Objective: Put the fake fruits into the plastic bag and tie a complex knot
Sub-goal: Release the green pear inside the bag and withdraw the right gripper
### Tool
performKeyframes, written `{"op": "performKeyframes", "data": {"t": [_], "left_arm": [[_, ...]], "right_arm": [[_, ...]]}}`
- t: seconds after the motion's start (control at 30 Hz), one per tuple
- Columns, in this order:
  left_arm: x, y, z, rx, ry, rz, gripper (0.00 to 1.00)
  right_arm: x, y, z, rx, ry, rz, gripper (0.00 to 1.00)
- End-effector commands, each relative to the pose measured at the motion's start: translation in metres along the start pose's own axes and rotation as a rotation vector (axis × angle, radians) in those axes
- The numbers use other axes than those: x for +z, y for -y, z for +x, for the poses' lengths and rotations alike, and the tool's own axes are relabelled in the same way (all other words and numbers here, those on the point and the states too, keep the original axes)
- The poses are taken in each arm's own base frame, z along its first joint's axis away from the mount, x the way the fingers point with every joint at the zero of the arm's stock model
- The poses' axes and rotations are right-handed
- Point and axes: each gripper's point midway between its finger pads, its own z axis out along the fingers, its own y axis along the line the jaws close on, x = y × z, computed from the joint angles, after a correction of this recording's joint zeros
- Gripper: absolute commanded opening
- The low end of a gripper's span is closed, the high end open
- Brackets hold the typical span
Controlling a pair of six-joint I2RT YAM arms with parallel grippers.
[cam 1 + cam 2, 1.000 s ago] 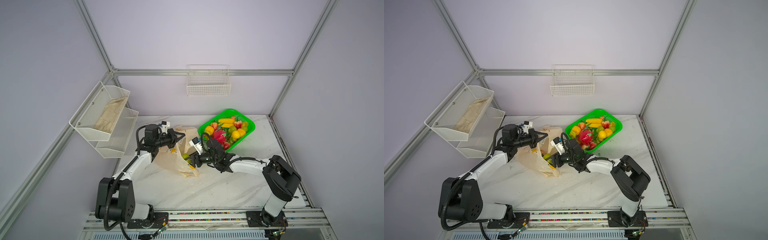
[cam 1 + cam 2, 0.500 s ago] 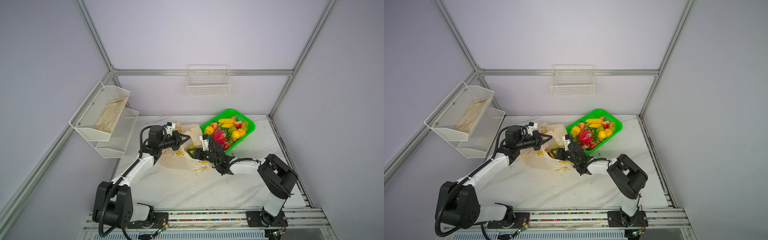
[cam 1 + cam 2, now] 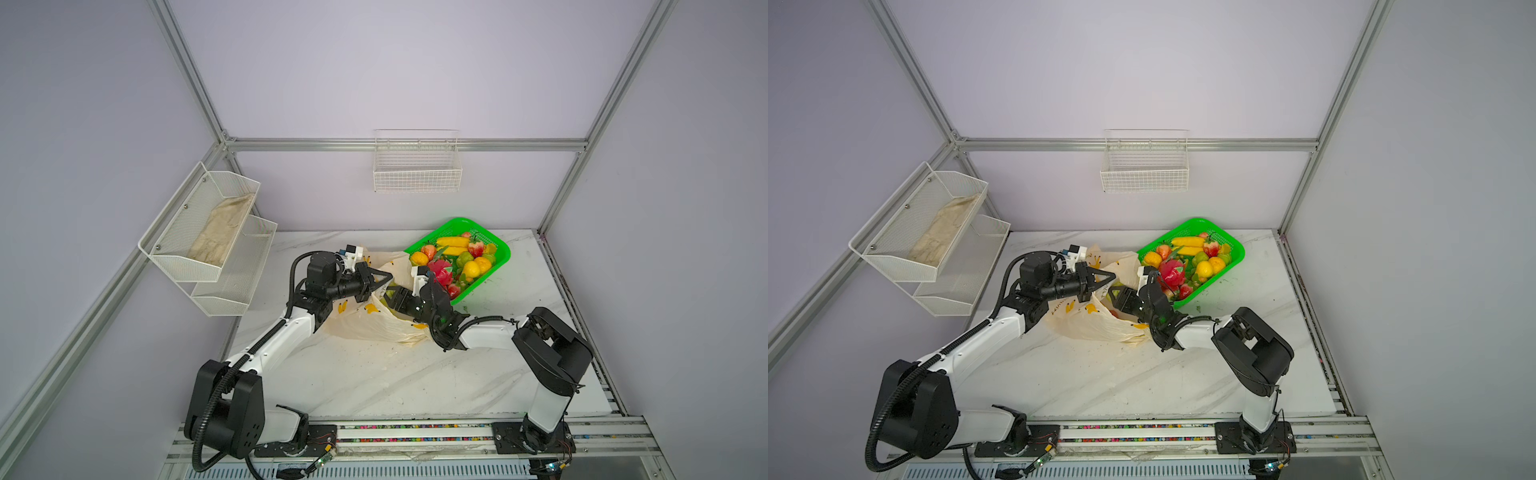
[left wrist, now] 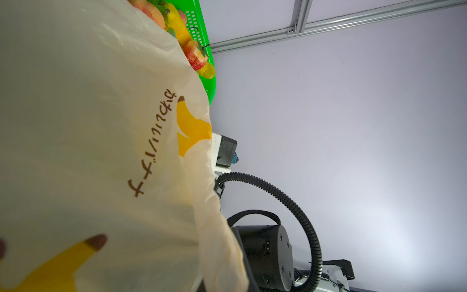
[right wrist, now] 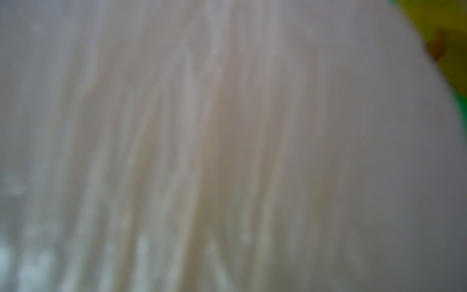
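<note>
The marble worktop (image 3: 374, 382) carries everything. The plastic bag (image 3: 370, 328) slumps at its middle, body sagging toward the front and mouth lifted at the back. Just beside it, to the back right, sits the green basket (image 3: 453, 222), where most of the fake fruits (image 3: 457, 259) are heaped.

Your left fingers (image 3: 388, 275) are pinched together on the bag's upper edge and hold the mouth up. In the left wrist view the printed film hangs across the left half or so.

Your right fingers (image 3: 395, 296) appear to reach into that mouth from the basket side. The right wrist view is a blur of cream plastic, so I cannot tell whether they are apart or closed on a fruit.

The mouth faces the basket, and your right arm is the nearer one to it. The fruits lie just behind those fingers, so I judge each loading trip to be a short one.
</note>
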Motion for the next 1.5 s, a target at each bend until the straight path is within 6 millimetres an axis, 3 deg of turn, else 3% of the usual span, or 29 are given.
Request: {"op": "performKeyframes", "data": {"t": [0.0,0.2,0.47,0.8,1.07,1.47], "left_arm": [[0.002,-0.002,0.003,-0.01,-0.008,0.035,0.04],[0.003,-0.004,0.004,-0.02,-0.018,0.044,0.04],[-0.001,-0.007,-0.005,-0.031,-0.003,0.042,0.04],[-0.02,-0.016,-0.028,-0.041,0.056,0.006,0.04],[-0.039,-0.041,-0.051,-0.043,0.128,-0.056,0.04],[-0.043,-0.049,-0.059,-0.038,0.14,-0.07,0.04]], "right_arm": [[0.01,-0.001,-0.011,0.124,0.062,0.005,0.51],[0.021,-0.007,-0.009,0.175,0.046,-0.018,0.64],[0.011,-0.021,-0.013,0.151,0.039,-0.047,0.81],[-0.007,-0.025,-0.005,0.01,-0.031,-0.023,0.82],[-0.046,-0.032,0.013,-0.23,-0.151,-0.047,0.74],[-0.105,-0.095,0.053,-0.497,-0.384,-0.424,0.81]]}}
